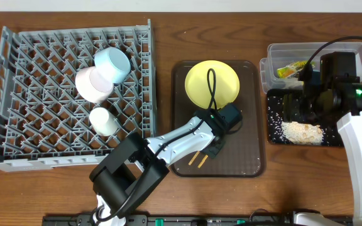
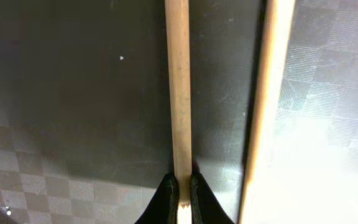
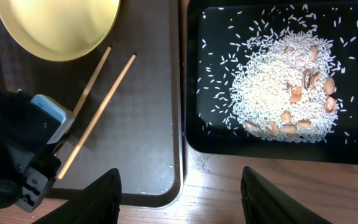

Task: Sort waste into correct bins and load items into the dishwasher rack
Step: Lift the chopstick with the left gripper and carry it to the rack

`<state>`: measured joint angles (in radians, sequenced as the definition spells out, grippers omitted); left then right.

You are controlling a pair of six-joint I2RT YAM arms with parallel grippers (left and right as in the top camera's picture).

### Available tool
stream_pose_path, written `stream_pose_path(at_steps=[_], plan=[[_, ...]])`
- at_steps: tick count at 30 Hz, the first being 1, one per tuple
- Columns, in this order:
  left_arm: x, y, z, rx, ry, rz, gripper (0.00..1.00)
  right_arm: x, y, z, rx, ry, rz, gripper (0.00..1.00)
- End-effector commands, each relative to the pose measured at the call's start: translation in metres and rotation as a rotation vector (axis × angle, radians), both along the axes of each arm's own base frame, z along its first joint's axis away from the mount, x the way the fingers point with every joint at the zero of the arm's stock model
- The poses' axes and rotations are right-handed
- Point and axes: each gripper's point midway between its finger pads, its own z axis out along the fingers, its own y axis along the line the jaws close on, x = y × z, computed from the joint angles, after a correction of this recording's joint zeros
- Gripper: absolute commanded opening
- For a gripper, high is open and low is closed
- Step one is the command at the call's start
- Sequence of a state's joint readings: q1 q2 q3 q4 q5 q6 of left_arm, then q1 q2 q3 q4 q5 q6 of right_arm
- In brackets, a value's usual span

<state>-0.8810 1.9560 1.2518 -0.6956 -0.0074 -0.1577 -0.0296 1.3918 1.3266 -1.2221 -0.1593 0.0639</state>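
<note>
My left gripper [image 2: 183,194] is shut on one wooden chopstick [image 2: 179,93] low over the brown serving tray [image 1: 244,150]; the second chopstick [image 2: 267,93] lies just to its right. In the overhead view the left gripper [image 1: 213,142] sits below the yellow-green plate [image 1: 212,83], and both chopsticks [image 1: 198,161] stick out beneath it. My right gripper [image 3: 182,198] is open and empty above the gap between the brown tray and the black tray [image 3: 194,74], which holds the rice scraps [image 3: 272,81]. The wrapper [image 1: 291,70] lies in the clear tub [image 1: 332,51]. The grey rack [image 1: 36,125] holds the light blue bowl [image 1: 112,64], the white bowl [image 1: 93,83] and the white cup [image 1: 104,120].
The right arm [image 1: 338,88] hangs over the black tray [image 1: 275,135] and partly hides the tub. A black cable crosses the plate. Bare wooden table shows in front of the trays [image 3: 260,186].
</note>
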Motion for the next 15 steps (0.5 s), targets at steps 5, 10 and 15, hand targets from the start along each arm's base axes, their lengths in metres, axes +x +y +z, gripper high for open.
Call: stream_pose_path(at_steps=[5,10,15], plan=[[0.000,0.002,0.027,-0.012,-0.015,0.000,0.06,-0.001,-0.006,0.000,-0.011,-0.001,-0.005,0.59],[-0.005,0.008,0.071,-0.064,-0.058,-0.006,0.06,-0.001,-0.009,0.000,-0.027,0.001,-0.010,0.59],[-0.012,0.022,0.114,-0.103,-0.108,-0.046,0.06,-0.001,-0.009,0.000,-0.027,-0.001,-0.011,0.59]])
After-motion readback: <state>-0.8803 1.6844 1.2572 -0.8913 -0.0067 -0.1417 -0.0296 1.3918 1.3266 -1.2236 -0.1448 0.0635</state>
